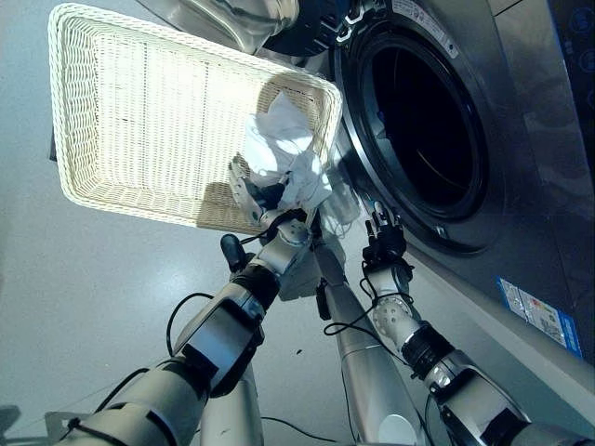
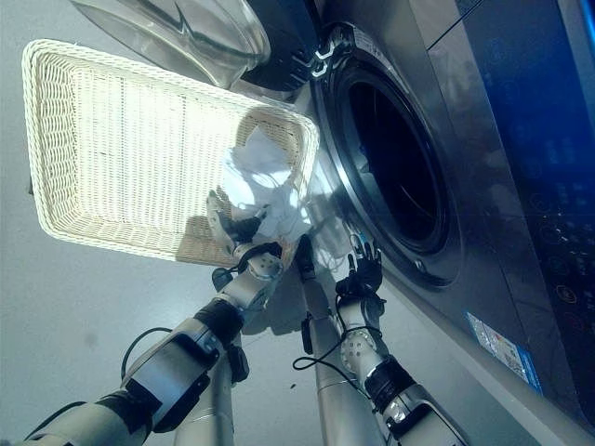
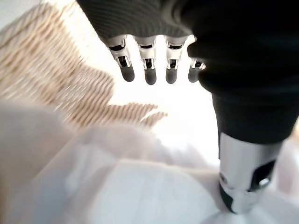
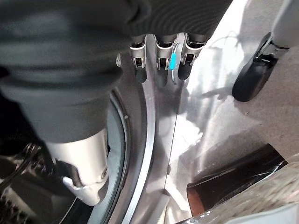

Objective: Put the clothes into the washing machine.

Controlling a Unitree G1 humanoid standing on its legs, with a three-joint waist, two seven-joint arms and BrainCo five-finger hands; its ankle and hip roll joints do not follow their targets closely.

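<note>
From the left eye view, a white wicker basket (image 1: 139,111) sits on the grey floor (image 1: 74,279), and a bundle of white clothes (image 1: 284,153) is heaped in its corner nearest the washing machine (image 1: 521,139). The left hand (image 1: 249,195) is at the bundle's lower edge, at about 7 o'clock from the heap, only its thumb into the cloth. The machine's round opening (image 1: 428,121) gapes dark at 3 o'clock from the basket, and the glass door (image 1: 232,19) swings open at 12 o'clock. The right hand (image 1: 383,237) hovers just below the steel rim, fingers straight and spread, holding nothing.

The right eye view shows the same layout.

In the left wrist view, the fingers (image 3: 149,70) hang straight above the white cloth, while the thumb (image 3: 245,172) presses down into it; I cannot tell whether cloth is pinched.

In the right wrist view, the fingers (image 4: 161,63) extend relaxed beside the machine's curved metal rim (image 4: 149,135), empty.
</note>
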